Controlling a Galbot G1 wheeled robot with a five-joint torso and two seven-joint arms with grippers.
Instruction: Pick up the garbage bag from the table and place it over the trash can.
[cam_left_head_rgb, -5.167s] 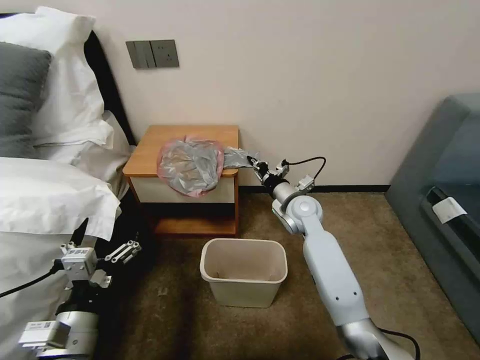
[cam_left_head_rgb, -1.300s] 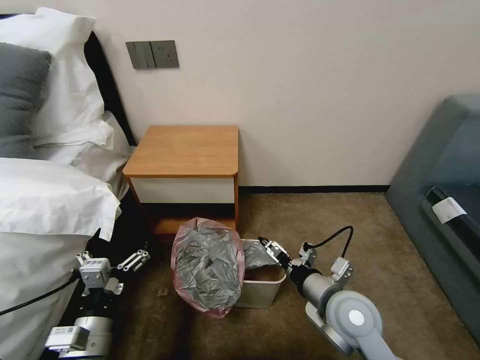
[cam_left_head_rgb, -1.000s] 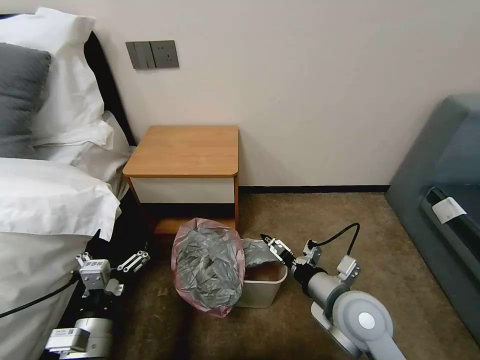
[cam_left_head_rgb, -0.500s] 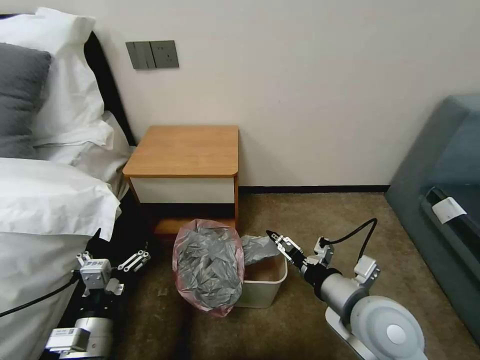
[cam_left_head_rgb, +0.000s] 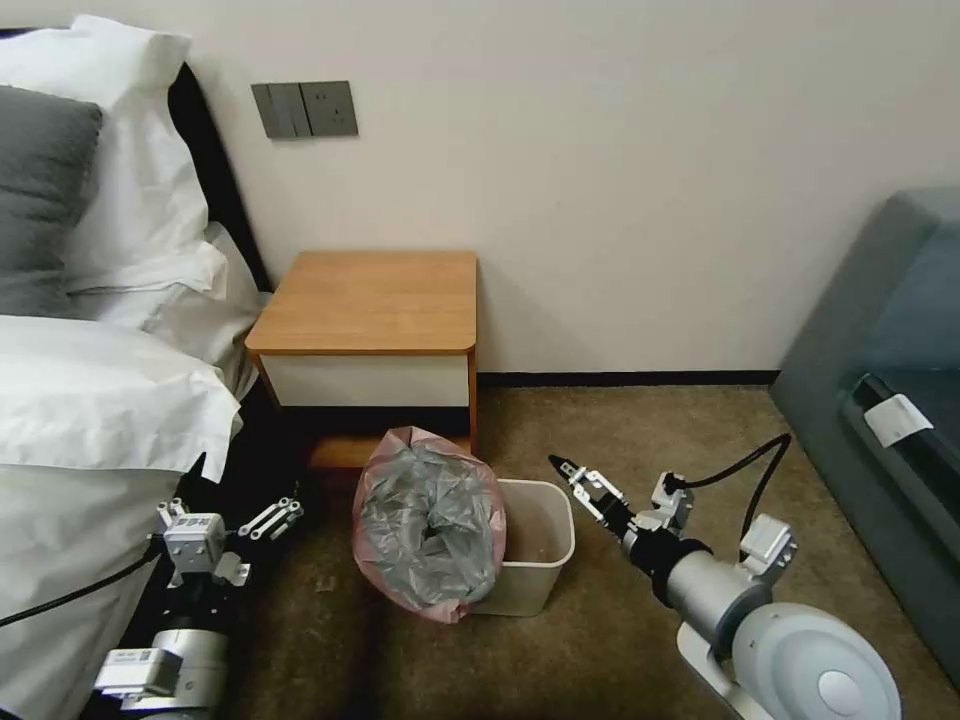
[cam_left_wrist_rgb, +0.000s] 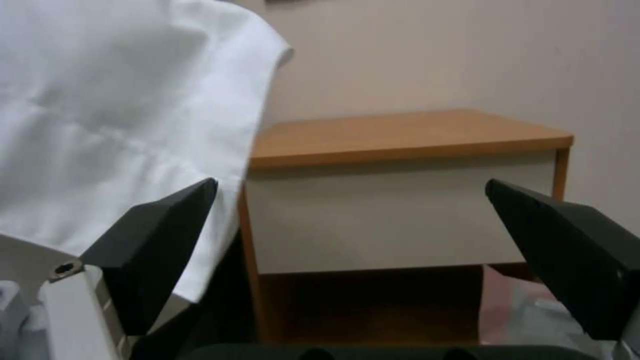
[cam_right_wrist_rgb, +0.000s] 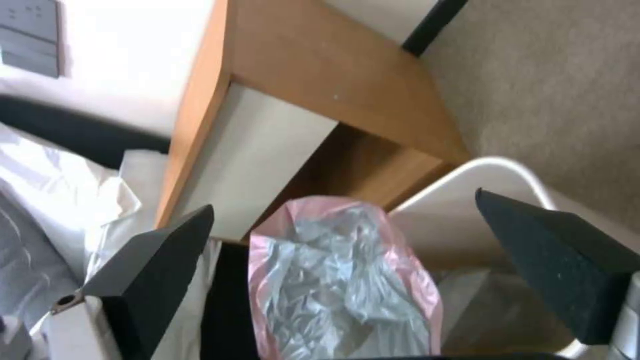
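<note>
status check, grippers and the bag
Right gripper open, clear of the cream plastic trash can. Left gripper open, parked by the bed. Crinkled grey garbage bag with pink rim draped over the can's left edge. Nothing obstructing.

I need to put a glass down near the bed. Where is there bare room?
The table top is bare edge to edge. Carpet between trash can and grey sofa is open beyond the right gripper. Crowded: the garbage bag covering the can's left side.
</note>
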